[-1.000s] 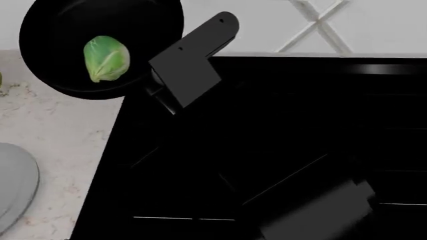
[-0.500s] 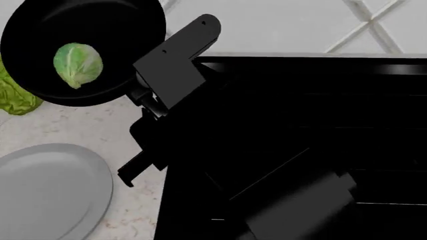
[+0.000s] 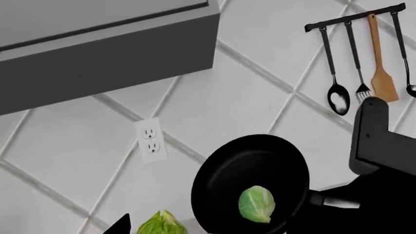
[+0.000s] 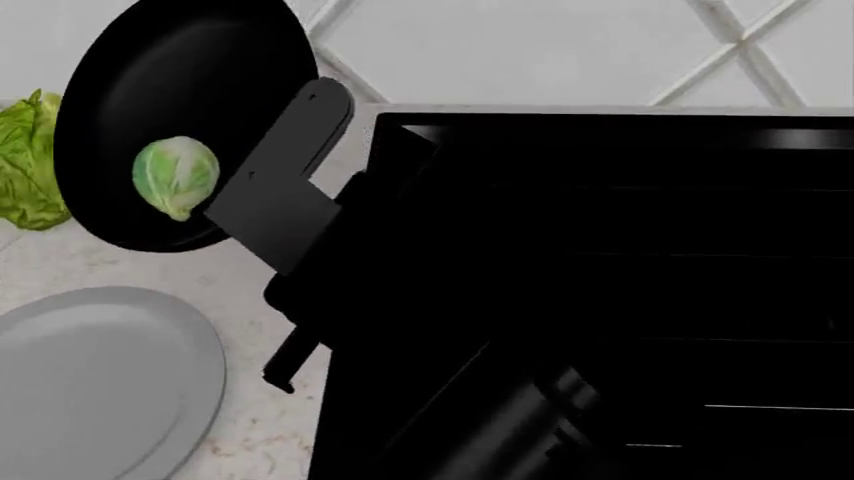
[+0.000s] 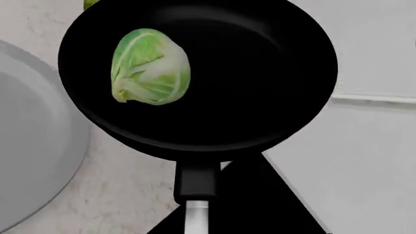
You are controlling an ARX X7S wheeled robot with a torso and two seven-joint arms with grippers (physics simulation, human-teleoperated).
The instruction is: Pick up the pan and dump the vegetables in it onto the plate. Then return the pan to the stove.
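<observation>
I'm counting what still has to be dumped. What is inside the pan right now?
One vegetable, a light-green sprout, lies in the pan near its wall. No other shows in the bare black interior. The plate is bare where visible.

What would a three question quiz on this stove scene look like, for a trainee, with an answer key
1. True or false: the plate already has a vegetable on it.
2. How many vegetables lie inside the pan? A) none B) one C) three
3. Fill in: the utensils on the wall rail hang beside a white ______.

Key
1. False. The plate is bare; the vegetable sits in the tilted pan, and a larger leafy green lies on the counter.
2. B. The right wrist view shows one.
3. Outlet, on the tiled wall.
</observation>
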